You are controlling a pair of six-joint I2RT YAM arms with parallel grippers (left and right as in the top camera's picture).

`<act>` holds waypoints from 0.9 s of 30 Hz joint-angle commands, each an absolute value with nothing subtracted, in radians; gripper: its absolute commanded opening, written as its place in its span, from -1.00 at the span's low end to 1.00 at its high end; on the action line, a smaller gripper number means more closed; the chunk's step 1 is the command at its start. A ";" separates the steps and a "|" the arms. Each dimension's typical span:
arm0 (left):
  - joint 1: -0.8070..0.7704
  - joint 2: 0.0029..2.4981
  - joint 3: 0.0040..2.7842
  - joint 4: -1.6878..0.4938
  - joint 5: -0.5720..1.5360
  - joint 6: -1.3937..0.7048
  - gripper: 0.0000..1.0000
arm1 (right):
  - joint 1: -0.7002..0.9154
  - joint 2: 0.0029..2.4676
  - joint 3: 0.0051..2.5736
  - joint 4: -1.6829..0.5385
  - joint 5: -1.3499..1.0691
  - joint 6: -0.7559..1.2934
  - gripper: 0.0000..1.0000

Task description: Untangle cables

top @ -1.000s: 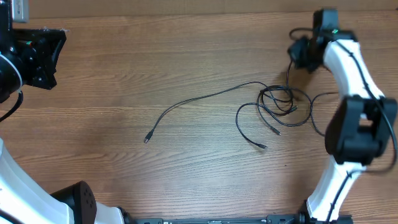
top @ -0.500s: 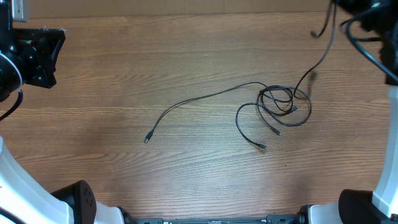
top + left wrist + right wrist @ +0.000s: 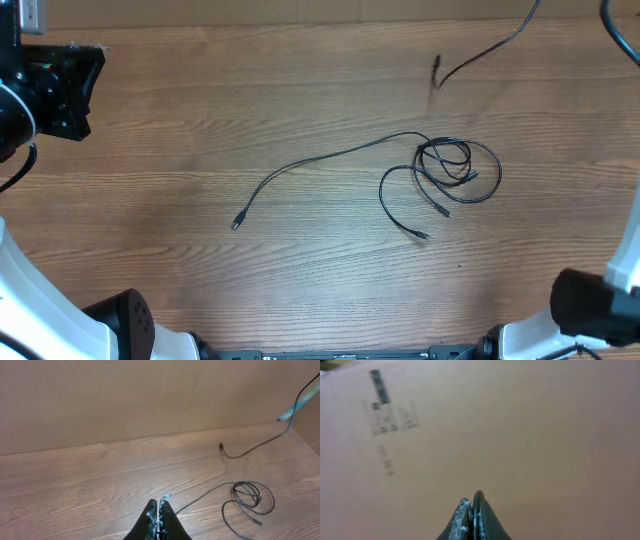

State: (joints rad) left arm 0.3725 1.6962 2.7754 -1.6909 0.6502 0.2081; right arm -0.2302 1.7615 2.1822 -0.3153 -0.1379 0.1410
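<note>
A loose bundle of thin black cables [image 3: 455, 170] lies on the wooden table right of centre; it also shows in the left wrist view [image 3: 250, 497]. One long strand [image 3: 320, 160] runs left from it to a plug end. A separate cable [image 3: 480, 52] hangs in the air and leaves the top right of the overhead view; its free end dangles above the table [image 3: 221, 448]. My right gripper [image 3: 471, 497] is shut, faces a cardboard wall and is outside the overhead view. My left gripper [image 3: 160, 502] is shut and empty, far left of the cables [image 3: 85, 90].
A cardboard wall [image 3: 125, 400] stands along the table's far edge. Part of my right arm [image 3: 600, 310] shows at the bottom right. My left arm's body [image 3: 20, 290] fills the bottom left corner.
My right arm rose up and out of the overhead view, drawing one cable out of the bundle and lifting it off the table. The bundle and the left arm stayed put.
</note>
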 commanded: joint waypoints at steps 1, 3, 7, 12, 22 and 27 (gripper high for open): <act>0.365 1.702 2.783 -1.689 0.647 0.193 -0.90 | -0.246 1.826 2.190 -0.242 -0.026 0.042 -0.93; 0.365 1.702 2.783 -1.689 0.646 0.194 -0.89 | -0.275 1.858 2.190 -0.191 -0.027 0.039 -0.93; 0.365 1.702 2.783 -1.689 0.647 0.194 -0.88 | -0.369 1.918 2.198 -0.141 -0.029 0.041 -0.93; 0.365 1.702 2.783 -1.689 0.647 0.193 -0.88 | -0.514 1.987 2.214 -0.139 -0.058 0.058 -0.93; 0.365 1.702 2.783 -1.689 0.647 0.193 -0.90 | -0.682 2.092 2.214 -0.192 -0.084 0.074 -0.93; 0.365 1.702 2.783 -1.689 0.647 0.176 -0.92 | -0.688 2.156 2.214 -0.232 -0.083 0.071 -0.93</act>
